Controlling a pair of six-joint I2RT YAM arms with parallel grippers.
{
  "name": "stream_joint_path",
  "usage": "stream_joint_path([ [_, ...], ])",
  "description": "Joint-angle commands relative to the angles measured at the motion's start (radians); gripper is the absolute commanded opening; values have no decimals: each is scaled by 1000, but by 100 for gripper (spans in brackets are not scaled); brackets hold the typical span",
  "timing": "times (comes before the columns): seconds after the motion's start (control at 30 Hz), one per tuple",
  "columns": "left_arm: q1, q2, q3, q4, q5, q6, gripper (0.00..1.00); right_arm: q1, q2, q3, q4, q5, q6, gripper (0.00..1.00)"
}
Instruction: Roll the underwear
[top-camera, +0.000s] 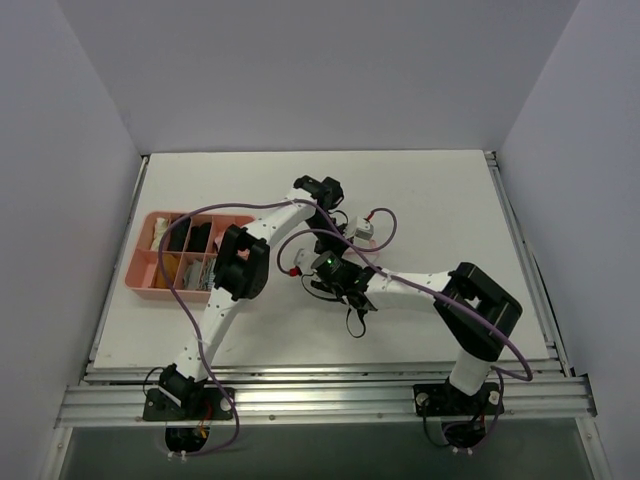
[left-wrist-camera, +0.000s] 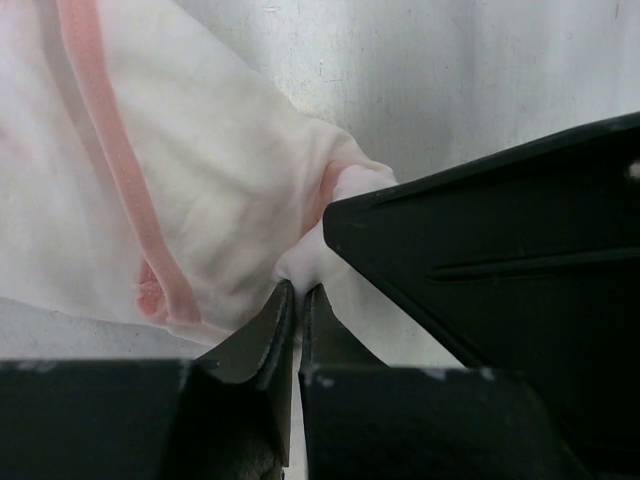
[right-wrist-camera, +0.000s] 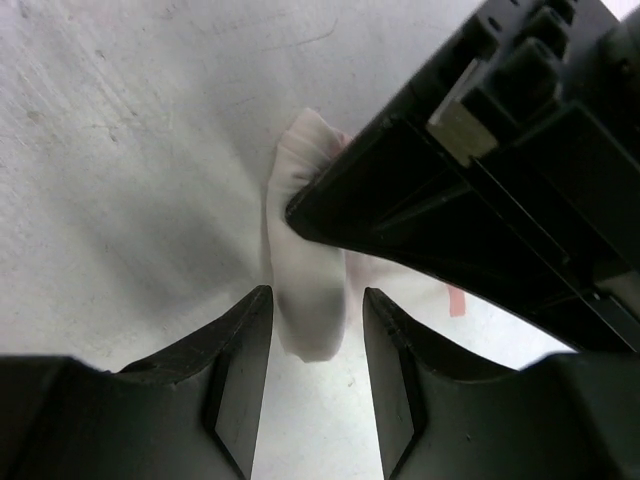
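Observation:
The underwear (left-wrist-camera: 200, 190) is a thin white garment with a pink trim strip, lying on the white table at the left of the left wrist view. My left gripper (left-wrist-camera: 298, 288) is shut on a pinched fold at its edge. In the right wrist view a rolled white end of the underwear (right-wrist-camera: 308, 300) pokes between the fingers of my right gripper (right-wrist-camera: 317, 292), which stands open around it with a gap on the right side. From above, both grippers meet mid-table, left gripper (top-camera: 336, 222) over right gripper (top-camera: 330, 268), and they hide the garment.
A pink compartment tray (top-camera: 143, 290) with several rolled dark and pale garments sits at the table's left edge. Purple cables loop over both arms. The left gripper's black body (right-wrist-camera: 480, 180) crowds the upper right of the right wrist view.

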Motion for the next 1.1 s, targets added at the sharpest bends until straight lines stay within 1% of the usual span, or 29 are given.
stream_joint_path([
  [0.0, -8, 88, -14, -297, -49, 11, 8, -5, 20, -12, 48, -39, -28, 37],
  [0.17, -2, 91, -16, -297, -46, 9, 9, -13, 77, -10, 50, -27, -17, 33],
  [0.27, 0, 85, -22, -297, -26, 26, 11, -41, 112, 10, 47, -19, -8, 33],
  [0.33, -2, 78, -25, -298, -29, 31, 11, -53, 126, 21, 28, -27, -8, 29],
  [0.37, -2, 77, -26, -298, -31, 29, 11, -62, 126, 22, 27, -33, -5, 23],
  [0.43, -1, 74, -25, -297, -34, 29, 11, -62, 117, 18, 24, -50, -2, 15],
  [0.47, 3, 74, -17, -298, -35, 26, 11, -62, 112, 16, 21, -68, 1, 7],
  [0.53, 10, 68, -8, -295, -25, 13, 15, -62, 95, 7, 30, -91, 0, 1],
  [0.63, 32, 30, -14, -289, 18, 23, 17, -74, 83, 2, 30, -157, 5, 0],
  [0.67, 45, 13, -20, -283, 35, 26, 21, -79, 84, 5, 21, -205, 9, 0],
  [0.73, 61, -42, -55, -235, 34, 16, 25, -97, 89, 14, 11, -240, 17, 0],
  [0.8, 93, -70, -65, -196, 50, 5, 28, -105, 94, 21, 1, -278, 17, 0],
  [0.9, 146, -84, -30, -186, 74, -37, 30, -122, 114, 39, -30, -300, 20, 0],
  [0.97, 168, -98, -31, -154, 74, -69, 36, -137, 126, 44, -35, -340, 24, 0],
  [1.07, 199, -121, -55, -143, 87, -73, 36, -143, 143, 54, -47, -374, 24, 0],
])
